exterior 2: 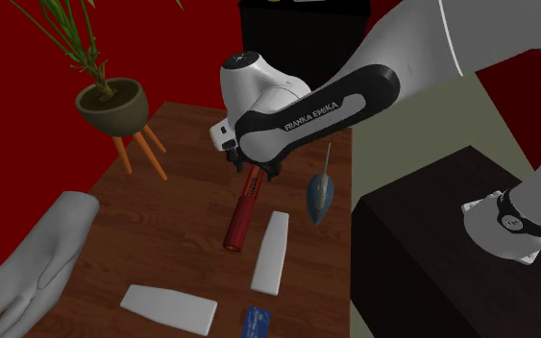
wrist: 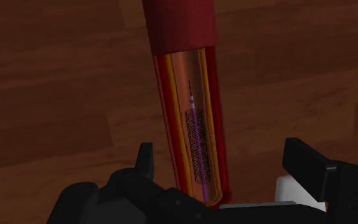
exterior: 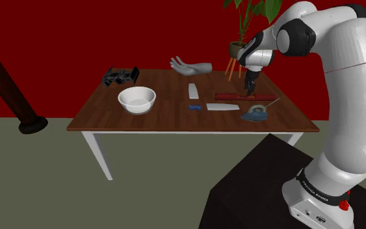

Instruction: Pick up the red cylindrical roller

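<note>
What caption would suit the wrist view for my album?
Open black gripper poised over a red cylindrical roller lying on the brown wooden table.

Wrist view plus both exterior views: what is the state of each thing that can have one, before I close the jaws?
Red cylindrical roller: lying flat on the brown wooden table, not lifted, not clasped.
Black two-finger gripper: jaws open, one on each side of the roller.
White round bowl: upright, empty.
Potted green plant: upright on its orange-legged stand.
</note>
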